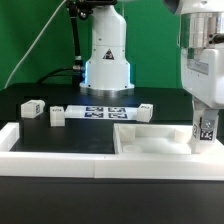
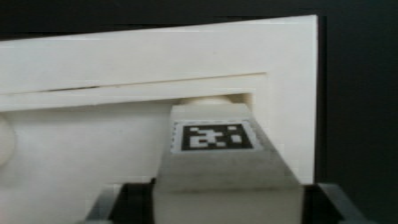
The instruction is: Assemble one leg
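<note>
While the jaws are opening around the leg (image 1: pixel 207 128), long axis upright, lower end at the white panel (image 1: pixel 150 145).

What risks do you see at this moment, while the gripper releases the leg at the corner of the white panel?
1. The leg sits at the white panel corner; if tilted, it may jam instead of seating.
2. The gripper hangs close above the panel's raised edge and might bump it.
3. Pushing could shift the panel, which seems to lie loose on the table.

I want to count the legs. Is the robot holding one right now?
No, the gripper is opening around a tagged white leg standing upright at the white panel.
</note>
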Robot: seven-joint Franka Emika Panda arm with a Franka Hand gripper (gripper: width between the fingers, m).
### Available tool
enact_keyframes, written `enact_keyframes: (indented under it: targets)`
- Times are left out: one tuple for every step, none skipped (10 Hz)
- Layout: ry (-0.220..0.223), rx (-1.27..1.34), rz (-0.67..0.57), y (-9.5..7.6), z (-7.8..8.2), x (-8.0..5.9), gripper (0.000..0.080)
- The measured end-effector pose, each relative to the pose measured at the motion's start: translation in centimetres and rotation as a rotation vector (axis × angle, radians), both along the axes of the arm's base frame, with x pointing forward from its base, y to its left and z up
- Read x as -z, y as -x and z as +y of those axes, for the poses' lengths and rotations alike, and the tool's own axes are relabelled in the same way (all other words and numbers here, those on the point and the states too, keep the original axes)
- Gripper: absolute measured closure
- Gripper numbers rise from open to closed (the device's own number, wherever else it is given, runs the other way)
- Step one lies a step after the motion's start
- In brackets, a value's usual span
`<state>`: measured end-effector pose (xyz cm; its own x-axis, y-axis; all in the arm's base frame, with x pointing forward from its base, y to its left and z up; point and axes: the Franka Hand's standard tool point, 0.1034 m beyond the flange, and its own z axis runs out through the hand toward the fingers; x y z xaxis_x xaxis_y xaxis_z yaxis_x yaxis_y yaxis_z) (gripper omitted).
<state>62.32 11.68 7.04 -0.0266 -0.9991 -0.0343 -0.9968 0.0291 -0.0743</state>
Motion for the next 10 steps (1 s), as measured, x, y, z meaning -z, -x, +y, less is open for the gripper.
enact_keyframes:
  targets:
    - [0.002,-0.024,-0.002,-0.01,0.04,0.00,0.0198]
    - [0.006,-0.082,-0.005,-0.05,0.09,-0.02,0.0198]
    - [0.015,-0.200,-0.010,-0.14,0.12,-0.11,0.0165]
    - [0.023,-0.291,-0.017,-0.26,0.14,-0.19,0.0165]
    - [0.030,-0.377,-0.026,-0.36,0.22,-0.24,0.0152]
    - [0.036,-0.444,-0.030,-0.40,0.22,-0.25,0.0150]
    - [0.045,-0.557,-0.034,-0.40,0.21,-0.23,0.0151]
    - [0.056,-0.661,-0.036,-0.39,0.21,-0.23,0.0151]
    - [0.068,-0.775,-0.038,-0.36,0.29,-0.22,0.0151]
    - [0.076,-0.853,-0.038,-0.27,0.63,-0.18,0.0151]
